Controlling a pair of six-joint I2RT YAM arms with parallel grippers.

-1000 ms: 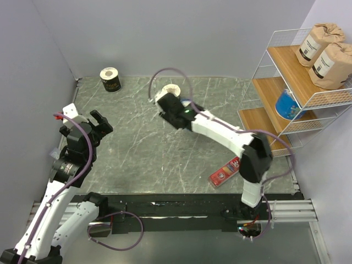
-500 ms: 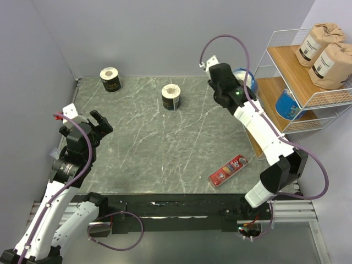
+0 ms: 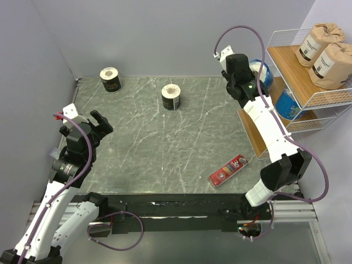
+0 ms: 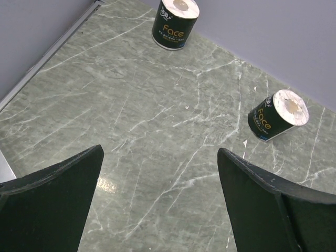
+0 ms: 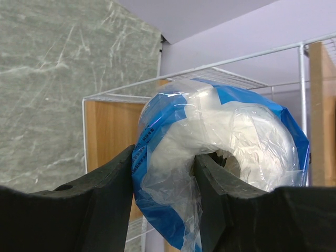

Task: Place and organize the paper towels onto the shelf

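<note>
Green marbled table (image 3: 165,148) runs between grey walls, with the shelf (image 3: 283,58) standing at its right edge. At the shelf's left wire frame, the right gripper (image 5: 165,178) pinches a blue roll (image 5: 220,136), its fingers (image 5: 105,199) pressed into the crinkled wrapper on either side of the roll's near wall. Whether the roll touches a tier cannot be told. A second blue roll (image 3: 287,104) sits on the middle tier just beside it, and two brown rolls (image 3: 316,43) stand on the top tier. Two black rolls (image 4: 176,23) (image 4: 277,115) stand on the table, well ahead of the left gripper (image 4: 160,157), whose jaws are spread wide and empty. A red box (image 3: 227,171) lies near the front.
</note>
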